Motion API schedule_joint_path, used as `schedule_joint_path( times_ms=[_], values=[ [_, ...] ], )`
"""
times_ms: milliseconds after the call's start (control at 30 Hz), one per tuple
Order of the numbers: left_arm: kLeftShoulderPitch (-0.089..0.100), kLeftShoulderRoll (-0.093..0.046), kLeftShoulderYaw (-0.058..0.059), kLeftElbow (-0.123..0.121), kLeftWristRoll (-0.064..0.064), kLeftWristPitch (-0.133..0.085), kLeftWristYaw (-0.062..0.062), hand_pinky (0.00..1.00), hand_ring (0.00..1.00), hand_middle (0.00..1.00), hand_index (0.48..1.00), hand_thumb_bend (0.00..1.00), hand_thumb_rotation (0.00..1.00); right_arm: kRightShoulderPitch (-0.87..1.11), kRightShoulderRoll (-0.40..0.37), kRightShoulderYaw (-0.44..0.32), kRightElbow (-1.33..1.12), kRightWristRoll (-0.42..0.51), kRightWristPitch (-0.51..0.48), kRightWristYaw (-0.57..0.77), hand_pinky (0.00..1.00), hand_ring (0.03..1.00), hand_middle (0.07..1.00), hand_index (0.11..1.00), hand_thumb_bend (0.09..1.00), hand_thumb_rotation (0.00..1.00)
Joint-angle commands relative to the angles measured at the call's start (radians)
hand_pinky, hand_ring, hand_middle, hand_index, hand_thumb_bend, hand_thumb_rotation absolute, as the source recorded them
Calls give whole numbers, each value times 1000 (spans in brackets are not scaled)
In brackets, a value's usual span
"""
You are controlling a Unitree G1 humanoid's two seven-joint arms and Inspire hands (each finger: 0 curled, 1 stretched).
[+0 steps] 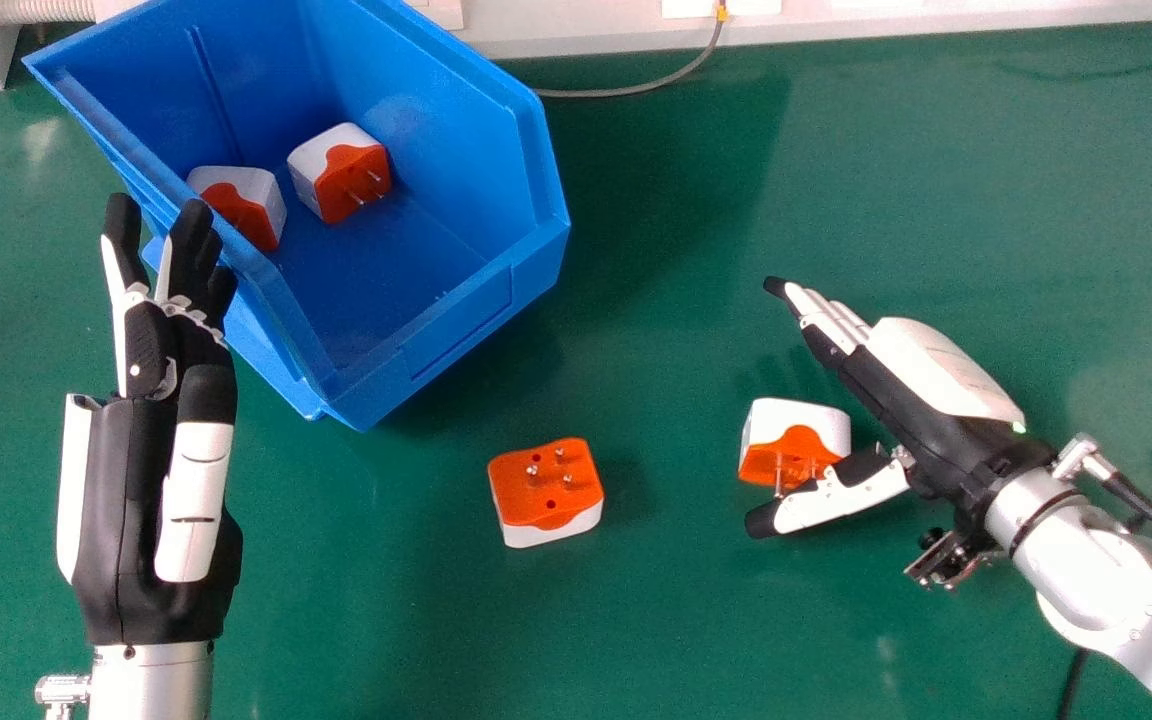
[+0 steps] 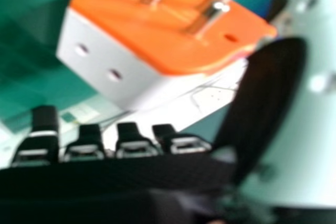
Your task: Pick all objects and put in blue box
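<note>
Item under insp.: plug adapter [image 1: 794, 440], on the surface [image 1: 676, 630], sited btwn the thumb [image 1: 841, 503] and fingers [image 1: 836, 318] of your right hand [image 1: 886, 392]. Its pins face the thumb side; head view shows the thumb partly across them.

Princ. risk, in my judgement: if you close now, the thumb may bear on the pins instead of the body, and the adapter could pivot or slip out. Cause: pin side turned to the thumb, w/ the fingers well off the far side. Sec. risk: an uneven close could shove the item along the surface.

Fingers, cond.: right hand nearly straight, wide gap to thumb, no grip on anything; thumb contact w/ adapter, cannot tell. Left hand [image 1: 121, 500] fingers extended, nothing held, tips by the blue box [image 1: 466, 325]; contact w/ its wall, cannot tell.

Next outward: second adapter [image 1: 546, 485], pins up, on the surface btwn right hand and box. A low carry could clip it; lift is adv. Box sits skewed, its near corner toward you; too low an approach may catch the rim. Two adapters [image 1: 340, 172] lie inside, so you have two outstanding. N.B.: left hand beside the box could nudge it or obstruct your drop if moved inward.
</note>
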Motion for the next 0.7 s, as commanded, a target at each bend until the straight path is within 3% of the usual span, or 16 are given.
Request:
schedule_joint_path(
  times_ms=[0,233,467,667],
  values=[
    [1,3,-5,-24,3,-2,-2,1000,1000,986,970,680,826,42,31,48,2,-52,-20,50,838,1000,1000,1000,1000,366],
    [2,5,-5,-26,-2,-1,-6,1000,1000,987,970,674,822,40,25,60,1,-52,-19,51,848,1000,1000,1000,1000,370],
    [-7,5,-3,-11,-7,-5,-14,1000,1000,987,970,660,817,56,40,81,-1,-58,-21,27,821,1000,1000,1000,1000,374],
    [-2,1,-5,-27,4,-4,-3,1000,1000,987,970,649,816,54,63,83,9,-46,-12,52,819,1000,1000,1000,1000,371]
  ],
)
